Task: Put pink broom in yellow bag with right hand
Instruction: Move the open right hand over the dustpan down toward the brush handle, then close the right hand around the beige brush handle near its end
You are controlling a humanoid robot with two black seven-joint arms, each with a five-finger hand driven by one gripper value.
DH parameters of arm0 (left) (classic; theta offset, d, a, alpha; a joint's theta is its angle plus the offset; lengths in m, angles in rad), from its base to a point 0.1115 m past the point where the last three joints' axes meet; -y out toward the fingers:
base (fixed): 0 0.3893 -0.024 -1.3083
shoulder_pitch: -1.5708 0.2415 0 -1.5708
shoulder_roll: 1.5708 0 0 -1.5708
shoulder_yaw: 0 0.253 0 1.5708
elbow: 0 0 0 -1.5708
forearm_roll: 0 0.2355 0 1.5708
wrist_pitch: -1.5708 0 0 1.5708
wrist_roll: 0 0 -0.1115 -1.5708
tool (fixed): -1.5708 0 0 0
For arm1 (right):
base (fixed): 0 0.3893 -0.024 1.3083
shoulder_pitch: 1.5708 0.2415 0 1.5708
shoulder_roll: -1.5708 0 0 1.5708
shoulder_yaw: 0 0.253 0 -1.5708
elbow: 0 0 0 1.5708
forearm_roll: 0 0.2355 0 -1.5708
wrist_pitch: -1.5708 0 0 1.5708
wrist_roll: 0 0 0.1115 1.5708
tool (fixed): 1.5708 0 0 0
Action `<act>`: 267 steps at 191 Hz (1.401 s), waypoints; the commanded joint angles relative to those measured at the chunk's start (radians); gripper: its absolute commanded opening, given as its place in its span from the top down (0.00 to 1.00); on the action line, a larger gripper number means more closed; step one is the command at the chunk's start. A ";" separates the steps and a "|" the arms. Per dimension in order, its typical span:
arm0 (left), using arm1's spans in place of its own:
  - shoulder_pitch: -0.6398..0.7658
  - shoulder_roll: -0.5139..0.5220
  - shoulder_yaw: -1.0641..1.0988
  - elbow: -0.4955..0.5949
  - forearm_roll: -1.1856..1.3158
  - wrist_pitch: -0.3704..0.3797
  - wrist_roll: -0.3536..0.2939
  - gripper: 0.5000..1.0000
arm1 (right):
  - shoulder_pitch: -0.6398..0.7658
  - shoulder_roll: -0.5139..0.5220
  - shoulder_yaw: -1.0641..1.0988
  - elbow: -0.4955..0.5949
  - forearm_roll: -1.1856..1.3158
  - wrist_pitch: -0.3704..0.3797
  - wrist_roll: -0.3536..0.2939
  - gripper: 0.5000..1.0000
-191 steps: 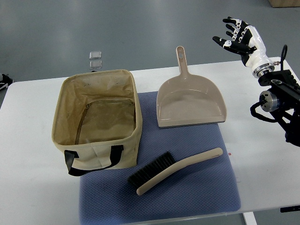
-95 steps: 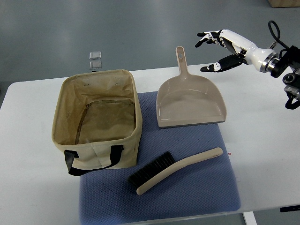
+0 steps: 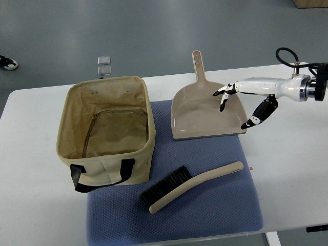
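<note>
— Where is the broom lying relative to the hand?
— It is lying on the blue mat, toward the near edge, and the right hand is hovering well apart from it, farther back and to the right, over the right corner of the dustpan. Nothing is touching the broom.

— How is the broom looking?
— It is showing a pale pinkish-beige curved handle running up to the right, with a band of black bristles at the lower-left end. It is resting flat, slanted across the mat.

— And the hand itself?
— The fingers are spreading wide, with the black tips pointing left and down and the thumb hanging apart toward the dustpan's near rim; it is holding nothing. The white forearm is coming in from the right edge.

— What is sitting around the broom?
— The yellow bag is standing open just to the left, its black strap hanging at the front, partly overlapping the mat. The dustpan is lying behind the broom, handle pointing away. Everything is resting on the white surface. Only a fingertip of the left hand is showing, at the upper left edge.
</note>
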 commanded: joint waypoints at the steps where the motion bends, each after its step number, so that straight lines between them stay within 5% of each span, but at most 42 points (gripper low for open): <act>1: 0.000 0.000 0.000 0.000 0.000 0.000 0.000 0.00 | -0.003 0.008 0.002 0.043 -0.027 0.018 0.010 0.14; 93: 0.000 0.000 0.000 0.000 0.000 0.000 0.000 0.00 | -0.165 0.129 0.002 0.076 -0.208 -0.040 -0.015 0.14; 164: 0.000 0.000 0.000 0.000 0.000 0.000 0.000 0.00 | -0.211 0.135 0.009 0.032 -0.235 -0.132 -0.047 0.14; 267: 0.000 0.000 0.000 0.000 0.000 0.000 0.000 0.00 | -0.256 0.174 0.009 -0.007 -0.267 -0.161 -0.067 0.14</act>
